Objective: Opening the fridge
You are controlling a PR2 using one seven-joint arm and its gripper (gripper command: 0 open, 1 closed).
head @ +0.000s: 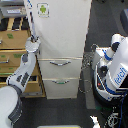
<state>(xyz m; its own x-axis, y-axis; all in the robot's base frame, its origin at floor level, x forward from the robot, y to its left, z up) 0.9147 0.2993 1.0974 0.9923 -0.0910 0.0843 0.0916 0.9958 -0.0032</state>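
The gripper [34, 39] sat right at the left edge of the fridge's upper door, on the exterior view's left, but from where I stood I could not tell whether its fingers were closed on that edge or merely touching it; the picture was too coarse to show the jaws. Behind it the white and grey arm [22, 70] ran down and toward the near left corner. The fridge [62, 30] stood tall in the middle of the scene, its big upper door seemingly shut or barely cracked, the green-figure sticker [43, 9] near its top left, the two lower drawers with silver handles [60, 63] below. A tan wooden cabinet [12, 50] stood just beside it on the left, a white-and-blue robot body [114, 65] to the right. To do this well, I judged the gripper needed a firm hook on the door edge, then a pull along the door's arc rather than straight out, with the elbow kept off the cabinet.
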